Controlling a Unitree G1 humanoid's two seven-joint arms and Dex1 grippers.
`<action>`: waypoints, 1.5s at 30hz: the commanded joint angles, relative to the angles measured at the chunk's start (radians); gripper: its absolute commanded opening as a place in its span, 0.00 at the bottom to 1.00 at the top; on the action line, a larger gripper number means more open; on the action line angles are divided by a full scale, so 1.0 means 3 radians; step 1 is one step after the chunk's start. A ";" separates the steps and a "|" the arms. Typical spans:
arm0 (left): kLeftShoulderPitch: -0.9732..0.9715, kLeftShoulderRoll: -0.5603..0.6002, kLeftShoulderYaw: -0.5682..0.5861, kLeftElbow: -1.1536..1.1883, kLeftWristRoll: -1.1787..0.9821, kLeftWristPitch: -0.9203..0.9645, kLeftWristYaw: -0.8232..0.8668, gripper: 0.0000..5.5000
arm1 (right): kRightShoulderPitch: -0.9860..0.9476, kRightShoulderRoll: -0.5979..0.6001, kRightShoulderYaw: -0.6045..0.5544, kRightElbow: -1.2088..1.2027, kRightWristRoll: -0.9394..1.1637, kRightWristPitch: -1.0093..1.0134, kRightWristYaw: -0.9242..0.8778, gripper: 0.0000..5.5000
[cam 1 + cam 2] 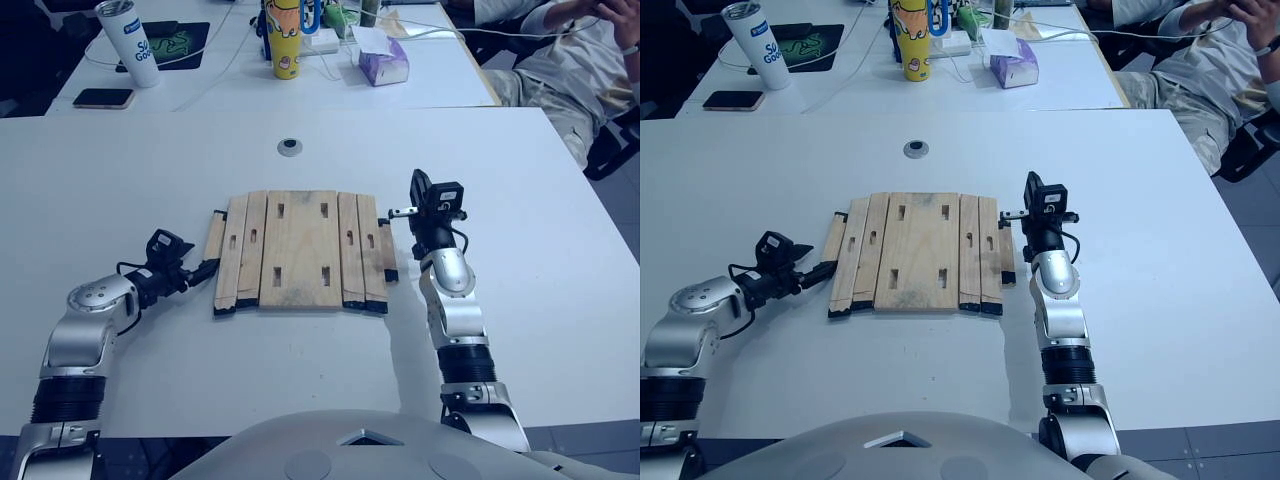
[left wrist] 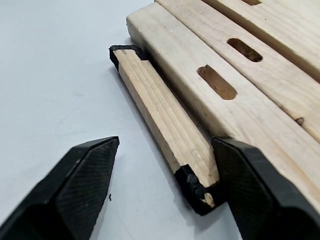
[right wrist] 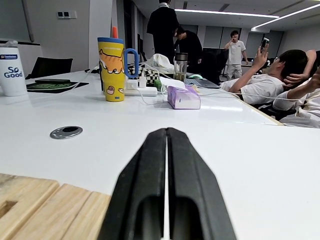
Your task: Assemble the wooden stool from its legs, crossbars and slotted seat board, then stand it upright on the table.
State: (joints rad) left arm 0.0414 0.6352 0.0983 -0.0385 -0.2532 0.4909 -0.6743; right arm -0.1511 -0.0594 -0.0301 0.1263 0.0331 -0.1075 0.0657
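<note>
The slotted seat board point(image 1: 300, 250) lies flat at mid-table, with slotted leg pieces point(image 1: 243, 250) point(image 1: 361, 250) lying flat along both sides of it. A short crossbar point(image 1: 214, 236) with black-tipped ends lies at the left edge of the set, and another point(image 1: 387, 250) at the right edge. My left gripper point(image 1: 206, 268) is open and low on the table. Its fingers point(image 2: 85, 185) straddle the near end of the left crossbar point(image 2: 150, 95). My right gripper point(image 3: 166, 150) is shut on nothing. It stands just right of the wood's far right corner point(image 1: 1032, 182), pointing away.
A round cable grommet point(image 1: 290, 147) sits behind the wood. The far desk holds a white tumbler point(image 1: 130, 40), a phone point(image 1: 103, 97), a yellow cup point(image 1: 285, 40) and a tissue pack point(image 1: 383, 65). People sit at the far right. Bare table lies either side of the wood.
</note>
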 commanded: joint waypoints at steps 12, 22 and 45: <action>-0.0273 0.0125 0.0143 0.0079 0.0051 0.0002 0.0001 0.62 | -0.0017 -0.0007 0.0003 0.0013 -0.0021 -0.0001 0.0013 0.00; -0.0269 0.0044 0.0170 -0.0065 -0.0001 0.0250 0.0065 0.62 | -0.0020 -0.0015 0.0008 0.0032 -0.0032 -0.0016 0.0025 0.00; -0.0026 -0.0042 -0.0033 -0.0119 0.0096 0.0392 0.0200 0.42 | -0.0037 -0.0027 -0.0002 0.0049 -0.0051 -0.0026 0.0032 0.00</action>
State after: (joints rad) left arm 0.0268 0.6213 0.0969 -0.0708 -0.2319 0.6050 -0.6162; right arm -0.1517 -0.0637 -0.0308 0.1378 0.0163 -0.1097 0.0713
